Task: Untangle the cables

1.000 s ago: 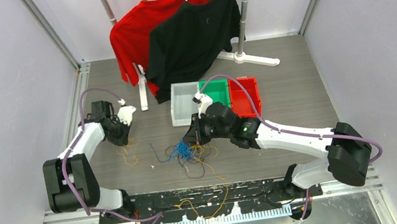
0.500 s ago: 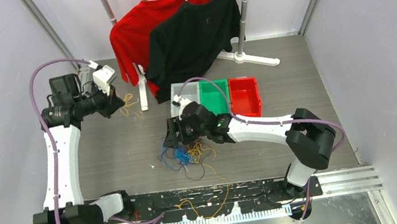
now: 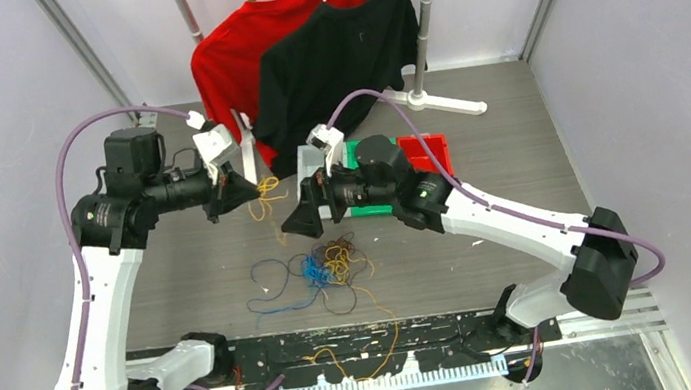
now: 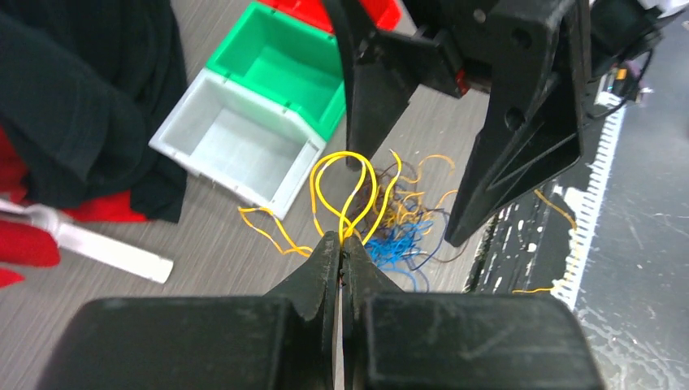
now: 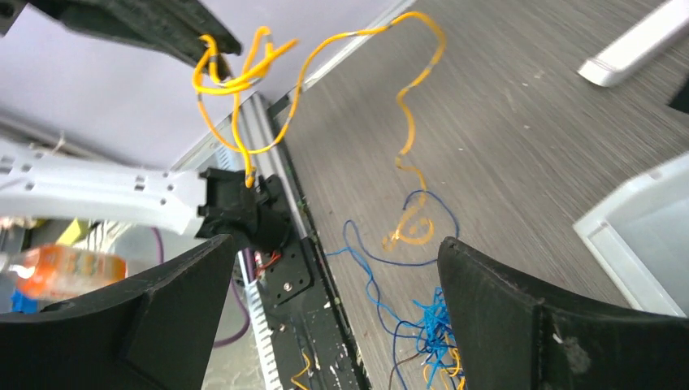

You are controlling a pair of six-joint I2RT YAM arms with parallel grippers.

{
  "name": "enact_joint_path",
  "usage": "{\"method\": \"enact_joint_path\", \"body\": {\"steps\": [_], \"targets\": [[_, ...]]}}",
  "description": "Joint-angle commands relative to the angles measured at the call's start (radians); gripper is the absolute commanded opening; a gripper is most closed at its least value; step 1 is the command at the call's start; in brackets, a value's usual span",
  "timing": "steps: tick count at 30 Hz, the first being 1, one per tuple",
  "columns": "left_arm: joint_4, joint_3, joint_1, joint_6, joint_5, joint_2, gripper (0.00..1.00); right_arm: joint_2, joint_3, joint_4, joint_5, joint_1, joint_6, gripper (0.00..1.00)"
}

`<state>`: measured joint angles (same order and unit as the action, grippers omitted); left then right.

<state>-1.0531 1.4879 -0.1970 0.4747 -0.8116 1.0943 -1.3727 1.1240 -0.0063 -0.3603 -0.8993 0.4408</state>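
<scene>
The left gripper [image 3: 238,191] is raised off the table [image 3: 517,152] and pinched tight on a yellow cable [image 4: 345,175], its loops sticking out past the fingertips. The right gripper [image 3: 302,219] hangs just beside it, facing it, jaws spread wide and holding nothing. Below the pair, the other cables [image 3: 326,268] lie in a blue, orange and dark heap, and one yellow strand trails down from the left gripper with its loose end in the air.
</scene>
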Motion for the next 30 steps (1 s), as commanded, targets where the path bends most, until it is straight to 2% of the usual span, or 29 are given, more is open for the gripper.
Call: {"method": "enact_joint_path", "body": {"steps": [1, 7, 12, 18, 27, 30], "targets": [[-0.017, 0.054, -0.042, -0.058, -0.083, -0.013, 0.00, 0.051, -0.022, 0.099, -0.172, -0.006, -0.092, 1.00], [-0.051, 0.058, -0.067, -0.044, -0.124, -0.013, 0.00, 0.117, -0.079, 0.219, -0.223, -0.005, -0.091, 1.00], [-0.065, 0.052, -0.076, -0.018, -0.153, -0.016, 0.00, 0.121, -0.064, 0.244, -0.293, -0.004, -0.054, 0.99], [-0.132, 0.054, -0.101, 0.042, -0.179, -0.015, 0.00, 0.086, -0.021, 0.287, -0.290, 0.007, 0.031, 0.93], [-0.143, 0.030, -0.126, 0.070, -0.163, -0.035, 0.00, 0.012, 0.015, 0.427, -0.307, 0.043, 0.252, 0.64], [-0.135, 0.029, -0.128, 0.061, -0.158, -0.037, 0.00, -0.013, 0.017, 0.463, -0.314, 0.045, 0.305, 0.51]]}}
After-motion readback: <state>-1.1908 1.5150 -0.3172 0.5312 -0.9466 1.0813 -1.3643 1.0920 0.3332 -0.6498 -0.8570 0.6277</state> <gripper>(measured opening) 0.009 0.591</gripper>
